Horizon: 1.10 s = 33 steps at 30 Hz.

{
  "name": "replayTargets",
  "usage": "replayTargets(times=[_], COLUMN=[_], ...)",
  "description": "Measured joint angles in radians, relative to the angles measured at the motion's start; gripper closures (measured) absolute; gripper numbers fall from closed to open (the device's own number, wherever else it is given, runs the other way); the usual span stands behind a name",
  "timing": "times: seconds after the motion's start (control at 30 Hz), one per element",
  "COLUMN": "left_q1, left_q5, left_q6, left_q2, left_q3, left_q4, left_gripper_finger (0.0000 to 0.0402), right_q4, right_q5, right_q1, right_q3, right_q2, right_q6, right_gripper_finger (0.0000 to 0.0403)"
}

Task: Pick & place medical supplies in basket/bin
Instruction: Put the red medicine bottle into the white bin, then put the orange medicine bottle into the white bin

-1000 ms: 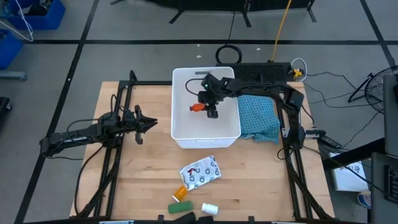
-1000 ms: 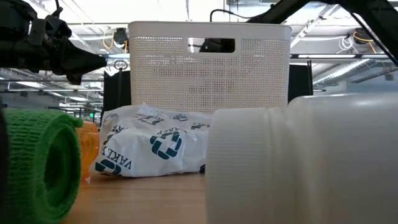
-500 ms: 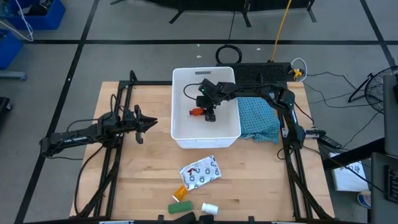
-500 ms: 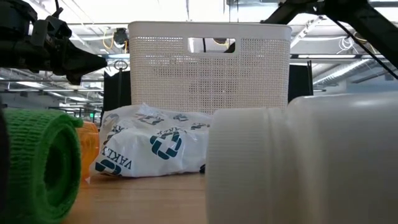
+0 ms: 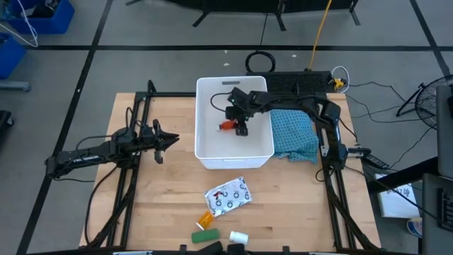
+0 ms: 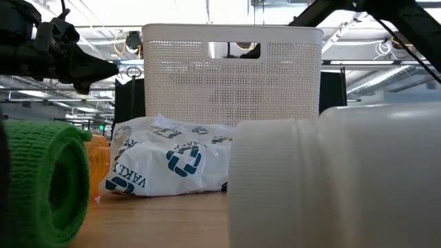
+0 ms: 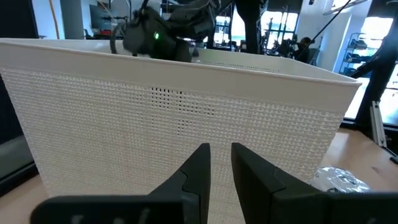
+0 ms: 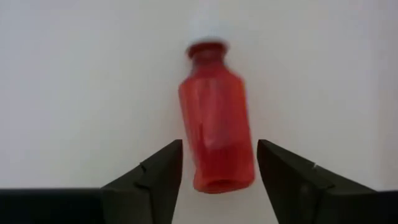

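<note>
The right gripper [image 8: 217, 171] hangs half open inside the white tub [image 5: 212, 153], the red bottle [image 8: 216, 127] lying lengthwise between its fingers, unheld.

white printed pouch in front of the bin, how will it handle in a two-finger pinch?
The pouch looks crumpled and puffy, so it probably flexes and sags rather than staying flat. Its glossy film may slip between narrow fingers. It lies flat on the table, so it should not roll.

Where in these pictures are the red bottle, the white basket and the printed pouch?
red bottle [image 8: 216, 127]: right wrist view, its red body.
white basket [image 5: 260, 151]: high view, its rim.
printed pouch [image 5: 228, 195]: high view, its printed middle.
</note>
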Motion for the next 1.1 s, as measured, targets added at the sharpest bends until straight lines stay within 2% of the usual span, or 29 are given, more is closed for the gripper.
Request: replayTargets(times=[0.27,0.33,0.4,0.53,0.83,0.97,1.1], left_q1=[0.000,0.000,0.000,0.000,0.000,0.000,0.000], left_q5=[0.000,0.000,0.000,0.002,0.007,0.007,0.007], left_q6=[-0.001,-0.001,-0.001,-0.001,0.000,0.000,0.000], left_q2=[0.000,0.000,0.000,0.000,0.000,0.000,0.000], left_q3=[0.000,0.000,0.000,0.000,0.000,0.000,0.000], left_q4=[0.000,0.000,-0.001,-0.002,-0.001,-0.002,-0.003], left_gripper_finger=[0.0334,0.0334,0.0334,0.0334,0.0334,0.0334,0.0334], right_q4=[-0.052,-0.084,-0.118,-0.166,-0.230,-0.147,-0.042], right_q5=[0.086,0.065,-0.023,-0.205,-0.212,-0.199,-0.103], right_q1=[0.008,0.009,0.012,0.037,0.178,0.252,0.311], right_q3=[0.000,0.000,0.000,0.000,-0.017,-0.122,-0.304], right_q2=[-0.177,-0.243,-0.314,-0.472,-0.750,-0.877,-1.040], right_q6=[0.031,0.062,0.080,0.111,0.111,0.149,0.189], right_gripper_finger=[0.0176,0.0176,0.0182,0.0219,0.0387,0.0392,0.0400])
